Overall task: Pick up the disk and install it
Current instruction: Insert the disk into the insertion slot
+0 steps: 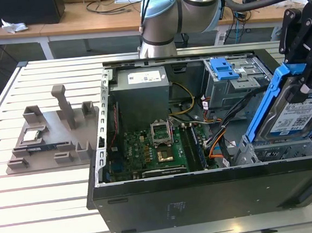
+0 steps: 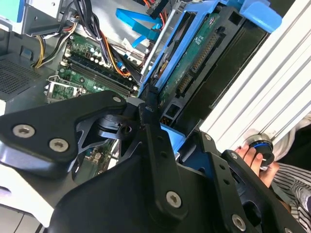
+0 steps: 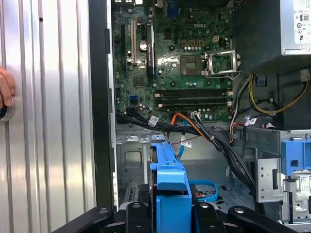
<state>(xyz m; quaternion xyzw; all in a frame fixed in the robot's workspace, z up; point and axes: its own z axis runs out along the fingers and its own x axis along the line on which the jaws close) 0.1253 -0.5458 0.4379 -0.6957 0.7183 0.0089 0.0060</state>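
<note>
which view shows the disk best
The exterior view: the disk shows its labelled face and blue frame, tilted over the case, gripped by the pincer. The second wrist view shows its circuit-board side; the first wrist view, its blue frame edge-on.

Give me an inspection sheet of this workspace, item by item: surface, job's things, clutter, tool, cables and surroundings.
Surface: slatted metal table, carrying the open computer case.
Job's things: the disk in its blue frame, tilted on edge over the drive bay at the exterior view's right.
Clutter: grey fixture tray with small parts beside the case.
Tool: the tool is shut on the disk.
Cables: yellow, orange and black leads loose inside the case.
Surroundings: wooden desks behind; a person's hand near the table slats.
</note>
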